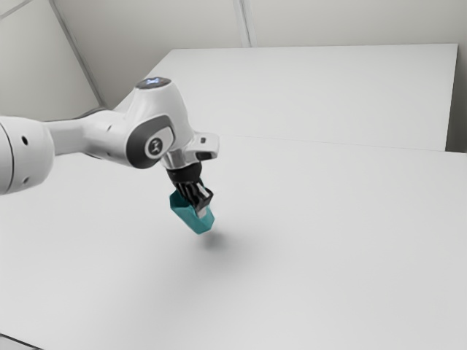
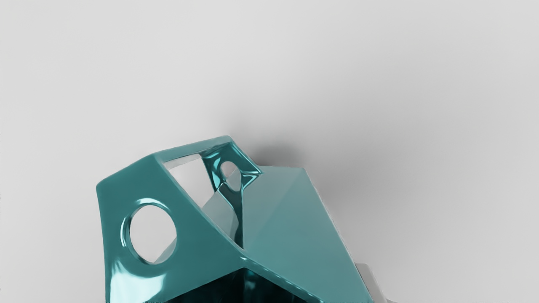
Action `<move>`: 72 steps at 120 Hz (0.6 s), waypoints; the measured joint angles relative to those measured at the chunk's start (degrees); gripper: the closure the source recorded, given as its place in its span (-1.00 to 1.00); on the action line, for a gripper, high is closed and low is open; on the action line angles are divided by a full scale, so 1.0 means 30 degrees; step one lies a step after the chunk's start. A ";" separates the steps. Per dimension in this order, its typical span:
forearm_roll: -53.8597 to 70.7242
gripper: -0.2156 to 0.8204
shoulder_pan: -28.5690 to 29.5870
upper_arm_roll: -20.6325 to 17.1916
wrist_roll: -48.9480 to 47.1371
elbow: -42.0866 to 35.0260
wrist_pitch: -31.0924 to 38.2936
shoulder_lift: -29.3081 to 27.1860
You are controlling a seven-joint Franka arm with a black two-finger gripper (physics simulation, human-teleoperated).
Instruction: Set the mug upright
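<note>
The mug [image 1: 195, 221] is glossy teal and sharply faceted, with flat panels meeting at hard edges. The wrist view shows a rounded hole through one panel, a smaller one beyond it, an angular gap between, and a dark hollow nearest the gripper [image 1: 199, 206]. The gripper is clamped on the mug, a pale fingertip [image 2: 369, 280] against its outer wall. In the exterior view the mug hangs tilted above the table [image 1: 328, 240], near the view's centre toward seven o'clock, its soft shadow [image 1: 213, 241] toward five o'clock from it.

Pale table [image 1: 328, 277]; light wall [image 1: 146, 29] beyond; narrow strip [image 1: 246, 23] on wall
</note>
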 joint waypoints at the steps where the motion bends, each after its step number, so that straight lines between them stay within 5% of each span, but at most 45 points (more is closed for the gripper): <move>1: 0.0019 0.93 0.0032 -0.0002 -0.0031 -0.0064 0.0004 -0.0037; 72: 0.2596 0.93 0.0489 -0.0021 -0.2366 -0.2916 0.0584 -0.1573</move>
